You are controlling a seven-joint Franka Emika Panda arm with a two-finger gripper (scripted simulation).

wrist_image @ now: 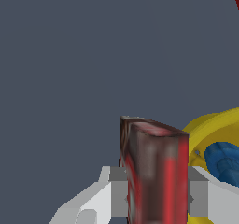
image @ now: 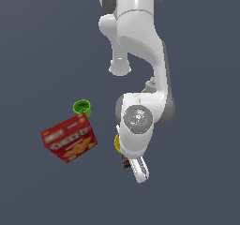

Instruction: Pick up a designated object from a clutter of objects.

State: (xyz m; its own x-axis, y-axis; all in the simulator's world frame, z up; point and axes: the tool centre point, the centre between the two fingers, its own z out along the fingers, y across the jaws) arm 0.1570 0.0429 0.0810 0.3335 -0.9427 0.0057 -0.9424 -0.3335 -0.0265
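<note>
Gripper (wrist_image: pixel 156 199): clamped on small dark box (wrist_image: pixel 154 171)
Box: slim, rectangular, glossy red-white label
Yellow cup (wrist_image: pixel 210 129): just beside box
Cracker box (image: pixel 69 138): well apart

The small box (wrist_image: pixel 154 171) is dark brown, nearly black, with glossy red bands and pale whitish patches. The gripper (wrist_image: pixel 158 192) has grey pads on white fingers. The cup (wrist_image: pixel 210 129) beside it is yellow; a blue thing (wrist_image: pixel 224 160), perhaps a brick, shows against it. The cracker box (image: pixel 69 138) is red with white and yellow print, the other cup (image: pixel 82 107) green, the bench (image: pixel 28 55) slate grey.
</note>
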